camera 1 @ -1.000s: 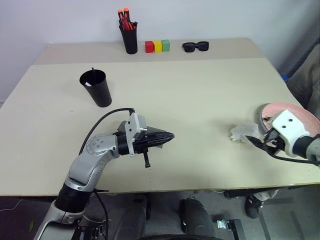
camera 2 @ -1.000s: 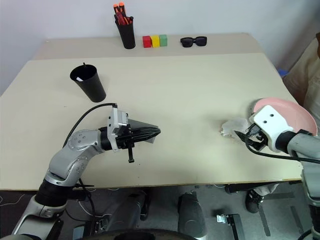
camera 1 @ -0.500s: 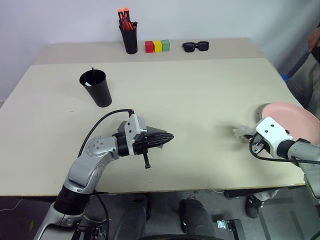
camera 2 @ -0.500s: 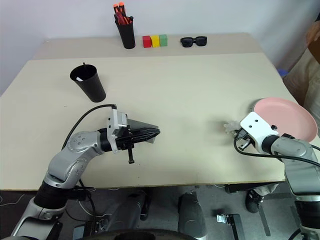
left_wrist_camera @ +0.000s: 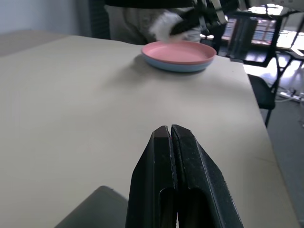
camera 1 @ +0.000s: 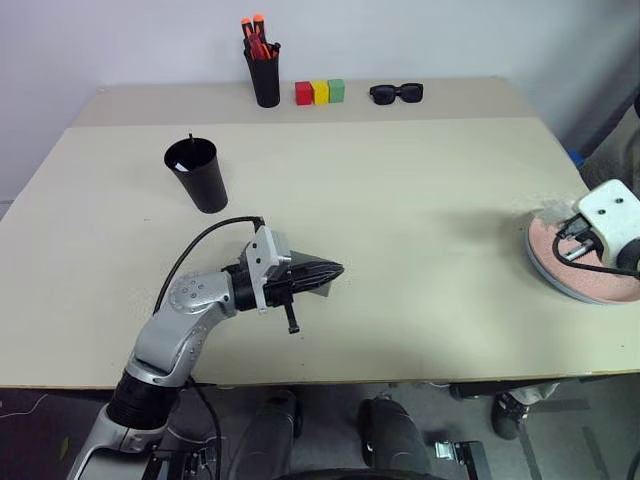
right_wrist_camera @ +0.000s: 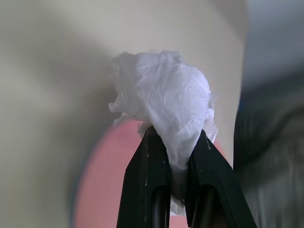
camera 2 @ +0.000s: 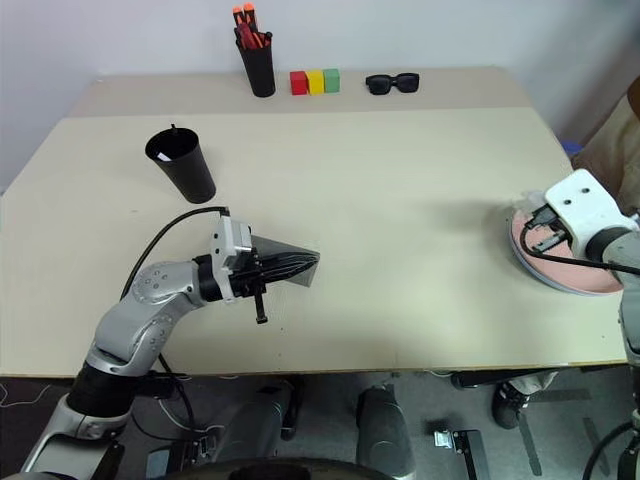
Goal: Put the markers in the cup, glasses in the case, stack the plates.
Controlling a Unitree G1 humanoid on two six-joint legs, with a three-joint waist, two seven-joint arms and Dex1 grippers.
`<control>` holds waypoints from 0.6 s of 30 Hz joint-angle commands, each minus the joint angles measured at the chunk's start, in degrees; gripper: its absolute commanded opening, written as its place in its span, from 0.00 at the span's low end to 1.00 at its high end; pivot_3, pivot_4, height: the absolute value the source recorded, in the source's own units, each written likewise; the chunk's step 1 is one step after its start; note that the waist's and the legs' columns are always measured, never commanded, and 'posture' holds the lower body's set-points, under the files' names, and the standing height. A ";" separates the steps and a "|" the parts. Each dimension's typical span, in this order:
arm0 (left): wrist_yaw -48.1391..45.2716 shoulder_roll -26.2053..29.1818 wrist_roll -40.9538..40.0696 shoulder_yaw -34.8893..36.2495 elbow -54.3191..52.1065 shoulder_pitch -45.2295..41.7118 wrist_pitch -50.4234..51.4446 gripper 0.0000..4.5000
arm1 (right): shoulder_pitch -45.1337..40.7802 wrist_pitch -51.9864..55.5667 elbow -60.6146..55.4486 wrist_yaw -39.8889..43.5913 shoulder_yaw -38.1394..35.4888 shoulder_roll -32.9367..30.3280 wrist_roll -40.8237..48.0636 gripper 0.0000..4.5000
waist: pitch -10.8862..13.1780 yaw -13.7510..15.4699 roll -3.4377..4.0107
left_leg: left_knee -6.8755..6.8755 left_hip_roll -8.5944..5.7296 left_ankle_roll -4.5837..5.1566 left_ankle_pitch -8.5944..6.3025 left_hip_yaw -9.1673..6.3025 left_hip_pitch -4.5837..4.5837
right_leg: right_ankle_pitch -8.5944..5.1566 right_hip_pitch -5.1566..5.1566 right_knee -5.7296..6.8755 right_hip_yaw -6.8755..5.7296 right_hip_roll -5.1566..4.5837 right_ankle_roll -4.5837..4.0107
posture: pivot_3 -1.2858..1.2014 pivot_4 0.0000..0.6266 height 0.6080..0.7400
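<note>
I see the pink plate (left_wrist_camera: 179,51) stacked on the blue plate (left_wrist_camera: 176,65) at the bench's (camera 1: 400,200) right edge. My right gripper (right_wrist_camera: 175,156) pinches a crumpled tissue (right_wrist_camera: 164,102) above them; my left gripper (left_wrist_camera: 169,137) is closed, empty. Something slim sits in the cup (camera 1: 196,174).

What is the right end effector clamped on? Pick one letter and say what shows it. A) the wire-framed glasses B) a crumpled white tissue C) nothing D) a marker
B: in the right wrist view the right end effector pinches a crumpled white tissue between its black fingers, above the pink plate.
</note>
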 commanded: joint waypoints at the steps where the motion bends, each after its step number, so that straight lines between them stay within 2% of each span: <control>1: 0.67 0.44 -1.55 2.13 -2.77 -0.66 0.20 0.01 | -0.92 -2.71 2.29 -0.61 1.26 -1.15 -1.51 0.35 | 0.00 -0.08 0.01 | 0.00 0.00 0.01 0.00 0.01 0.00 | 0.00 0.00 0.00 0.00 0.00 0.00 | 0.52 0.24 1.00; 6: 1.11 1.21 -2.30 2.56 -4.59 0.20 1.41 0.01 | -3.07 -4.73 3.22 -0.77 2.80 -0.99 -1.56 0.91 | 0.00 -0.12 0.02 | 0.00 0.00 0.01 -0.01 0.02 0.00 | 0.01 -0.01 0.01 0.03 0.00 0.01 | 0.52 0.24 1.00; 13: 3.32 2.58 -2.10 5.01 -5.47 1.44 1.74 0.01 | -7.30 -9.63 6.14 0.78 5.05 -1.84 -1.85 0.91 | 0.00 -0.06 0.01 | 0.00 0.00 0.01 -0.01 0.03 0.00 | 0.00 -0.01 0.00 0.03 0.01 0.01 | 0.52 0.24 1.00; 18: 6.33 4.82 -1.56 11.76 -4.76 4.16 0.89 0.01 | -10.32 -14.12 1.99 5.18 5.69 2.07 4.15 0.91 | 0.00 -0.61 0.01 | -0.02 0.03 0.02 -0.01 0.01 0.00 | 0.01 -0.03 0.00 0.04 0.03 0.01 | 0.52 0.24 1.00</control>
